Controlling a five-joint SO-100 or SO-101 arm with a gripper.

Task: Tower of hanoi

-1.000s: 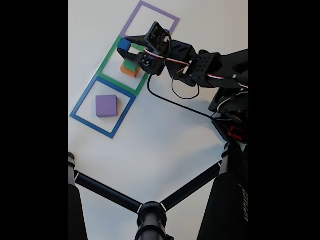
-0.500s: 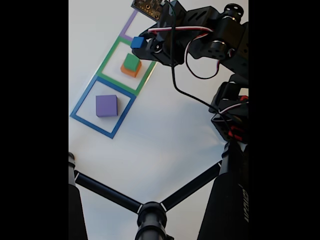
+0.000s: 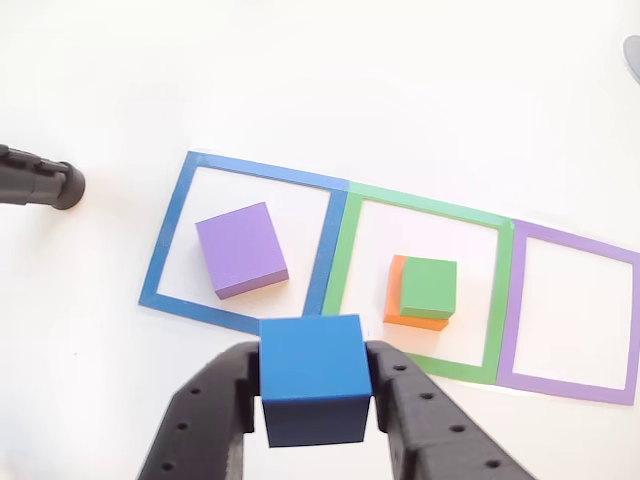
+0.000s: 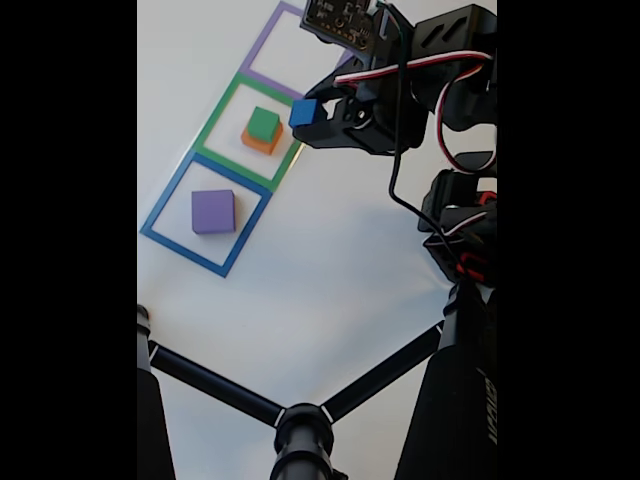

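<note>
- In the other view, at far left, we note a black cylindrical tripod leg (image 3: 38,184) reaching in over the white table (image 3: 300,80).
- Next comes the blue square outline (image 3: 165,240) taped on the table; a purple cube (image 3: 241,250) sits inside it, tilted slightly relative to the frame edges and apart from them.
- In the fixed view the same purple cube (image 4: 212,211) lies in the blue square outline (image 4: 160,212), the frame nearest the tripod.
- At bottom centre of the other view, the gripper (image 3: 314,385) has its two black fingers pressed against opposite sides of a blue cube (image 3: 312,378); the jaws stand only as far apart as the cube is wide. We see the cube lifted off the table, overlapping the lower edge where the blue and green frames meet.
- In the fixed view the gripper (image 4: 307,113) holds the blue cube (image 4: 302,112) in the air just beside the green frame's right edge.
- The green square outline (image 3: 500,300) holds an orange block (image 3: 396,300) with a green cube (image 3: 429,287) stacked on top, offset so the orange shows at left and below.
- At far right, the purple square outline (image 3: 505,310) adjoins the green one.
</note>
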